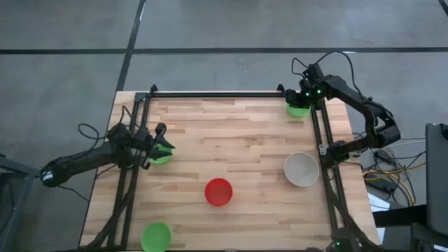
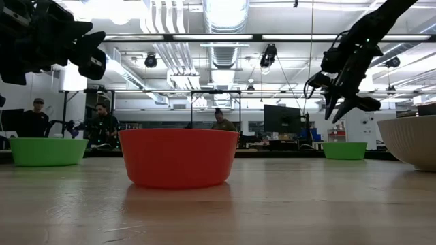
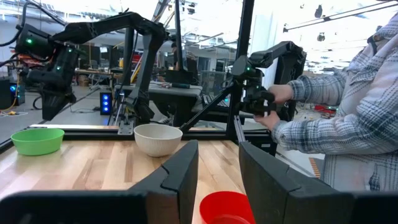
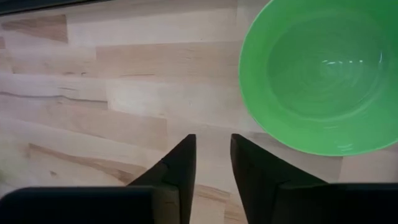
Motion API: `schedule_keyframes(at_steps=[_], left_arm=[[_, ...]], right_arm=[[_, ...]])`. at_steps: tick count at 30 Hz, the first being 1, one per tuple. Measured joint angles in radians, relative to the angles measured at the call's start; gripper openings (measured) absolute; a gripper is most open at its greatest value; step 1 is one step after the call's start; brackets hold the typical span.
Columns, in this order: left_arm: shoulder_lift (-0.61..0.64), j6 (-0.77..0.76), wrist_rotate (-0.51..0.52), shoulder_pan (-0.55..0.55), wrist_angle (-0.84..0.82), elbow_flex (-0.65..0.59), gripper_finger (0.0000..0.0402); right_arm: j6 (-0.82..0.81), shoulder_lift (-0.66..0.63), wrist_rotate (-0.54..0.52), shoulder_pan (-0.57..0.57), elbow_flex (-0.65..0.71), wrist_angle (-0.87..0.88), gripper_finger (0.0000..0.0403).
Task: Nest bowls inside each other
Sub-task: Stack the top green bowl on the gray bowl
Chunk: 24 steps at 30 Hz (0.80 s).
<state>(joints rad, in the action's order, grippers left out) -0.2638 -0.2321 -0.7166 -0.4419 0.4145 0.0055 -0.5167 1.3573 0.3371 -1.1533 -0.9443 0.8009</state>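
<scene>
My right pincer (image 1: 302, 98) hung released above the far green bowl (image 1: 297, 108), ready to drop onto its rim. My left pincer (image 1: 157, 145), also released, waited over another green bowl (image 1: 160, 157) on the tabletop (image 1: 238, 140).

Left pincer (image 1: 162, 147) open at the left side, right pincer (image 1: 299, 98) open, far right corner.

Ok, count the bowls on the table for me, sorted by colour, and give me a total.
Green bowls: 3, far right corner, left side, near left corner
Red bowl: 1
Pale grey-white bowl: 1
Total: 5, none nested yet
</scene>
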Motion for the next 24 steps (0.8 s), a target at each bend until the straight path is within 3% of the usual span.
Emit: schedule_keyframes(at_steps=[13, 24], left_arm=[[0.0, 0.0, 0.0, 0.0, 0.0, 0.0, 0.0122], [0.0, 0.0, 0.0, -0.001, 0.0, 0.0, 0.0122]], right_arm=[[0.013, 0.119, -0.023, 0.0, 0.0, -0.015, 0.013], [0.083, 0.199, -0.075, 0.001, -0.028, -0.022, 0.0123]])
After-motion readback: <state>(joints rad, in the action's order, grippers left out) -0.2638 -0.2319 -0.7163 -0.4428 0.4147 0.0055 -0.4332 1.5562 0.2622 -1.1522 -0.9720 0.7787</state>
